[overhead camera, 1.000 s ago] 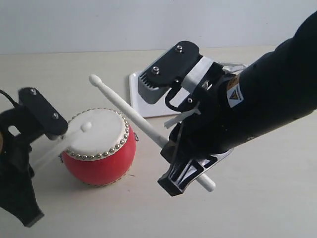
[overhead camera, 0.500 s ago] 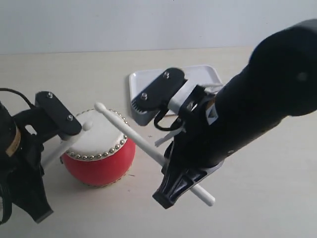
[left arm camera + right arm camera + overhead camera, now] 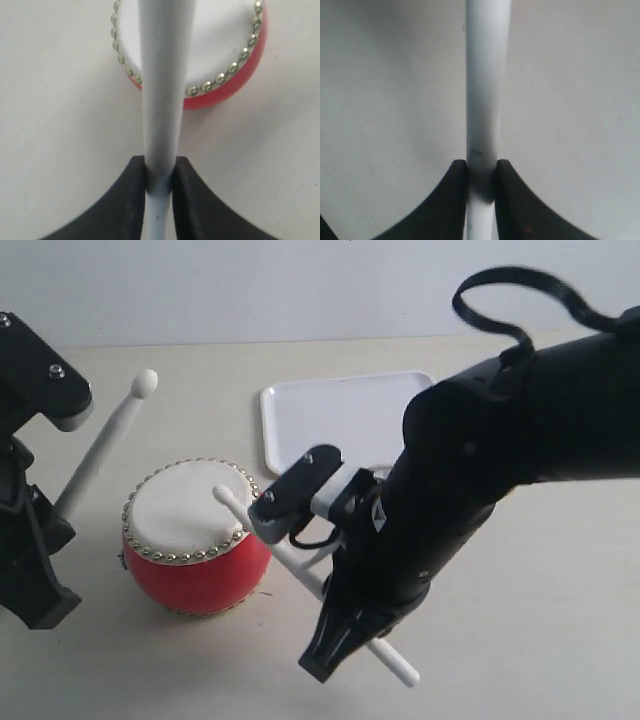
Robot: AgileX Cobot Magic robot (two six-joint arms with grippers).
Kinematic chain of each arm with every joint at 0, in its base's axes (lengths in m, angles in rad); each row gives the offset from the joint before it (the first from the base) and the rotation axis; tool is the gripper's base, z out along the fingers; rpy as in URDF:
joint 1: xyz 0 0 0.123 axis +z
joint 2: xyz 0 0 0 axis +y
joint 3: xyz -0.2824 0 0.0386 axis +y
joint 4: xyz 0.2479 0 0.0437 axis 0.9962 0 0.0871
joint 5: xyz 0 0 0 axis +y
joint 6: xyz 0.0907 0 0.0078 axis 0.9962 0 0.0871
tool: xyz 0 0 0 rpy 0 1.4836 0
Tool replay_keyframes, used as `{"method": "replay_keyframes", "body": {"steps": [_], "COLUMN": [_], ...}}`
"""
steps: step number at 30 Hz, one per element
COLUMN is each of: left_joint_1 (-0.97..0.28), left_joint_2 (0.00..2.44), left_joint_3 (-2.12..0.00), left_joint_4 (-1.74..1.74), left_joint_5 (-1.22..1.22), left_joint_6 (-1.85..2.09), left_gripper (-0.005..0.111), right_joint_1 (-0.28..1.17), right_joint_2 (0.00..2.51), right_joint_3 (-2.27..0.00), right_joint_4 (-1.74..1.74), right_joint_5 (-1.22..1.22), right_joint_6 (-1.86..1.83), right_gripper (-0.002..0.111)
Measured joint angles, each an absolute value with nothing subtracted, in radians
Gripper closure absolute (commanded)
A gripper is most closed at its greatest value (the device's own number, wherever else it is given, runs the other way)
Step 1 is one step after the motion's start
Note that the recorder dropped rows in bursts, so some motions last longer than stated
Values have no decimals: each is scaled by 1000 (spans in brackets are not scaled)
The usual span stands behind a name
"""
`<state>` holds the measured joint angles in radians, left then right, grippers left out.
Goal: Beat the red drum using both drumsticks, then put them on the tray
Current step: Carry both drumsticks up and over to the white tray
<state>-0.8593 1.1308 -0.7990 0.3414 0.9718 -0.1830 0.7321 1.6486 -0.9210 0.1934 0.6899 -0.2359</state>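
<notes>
The red drum (image 3: pixel 197 540) with its cream skin and silver studs stands at the left of the table. My left gripper (image 3: pixel 55 505) is shut on a drumstick (image 3: pixel 100 445), whose bead tip is raised up and to the left of the drum. My right gripper (image 3: pixel 320 575) is shut on the other drumstick (image 3: pixel 250 520), its tip resting on the skin near the drum's right edge. In the left wrist view the drumstick (image 3: pixel 162 100) runs from the gripper (image 3: pixel 160 172) over the drum (image 3: pixel 220 60). In the right wrist view the gripper (image 3: pixel 481 175) clamps its drumstick (image 3: pixel 487 75). Behind the drum lies the white tray (image 3: pixel 340 415), with nothing on it.
The right arm's black bulk (image 3: pixel 500 470) hangs over the table to the right of the drum and covers the tray's near right corner. A pale wall (image 3: pixel 300 280) closes off the far side of the table.
The left drumstick has swung up off the drum skin. The right arm has come down and its drumstick tip has dropped onto the drum's right edge.
</notes>
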Motion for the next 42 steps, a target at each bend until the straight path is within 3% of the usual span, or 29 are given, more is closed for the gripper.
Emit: {"method": "replay_keyframes", "body": {"steps": [5, 13, 21, 42], "left_joint_1": [-859, -859, -734, -697], "left_joint_2": [1124, 1127, 1237, 1718], "left_joint_3": [-799, -799, -839, -1246], "left_joint_4": [385, 429, 422, 374], "left_joint_5": [880, 504, 233, 162], "left_joint_6": [-195, -267, -401, -422], "left_gripper": [107, 107, 107, 107], "right_joint_1": [732, 732, 644, 421], "right_joint_2": [1526, 1475, 1475, 1665], "right_joint_3": [-1010, -1081, -1081, -1089], "right_joint_4": [187, 82, -195, -302], "right_joint_5": [691, 611, 595, 374], "right_joint_6": [-236, -163, 119, 232], "right_gripper": [108, 108, 108, 108]}}
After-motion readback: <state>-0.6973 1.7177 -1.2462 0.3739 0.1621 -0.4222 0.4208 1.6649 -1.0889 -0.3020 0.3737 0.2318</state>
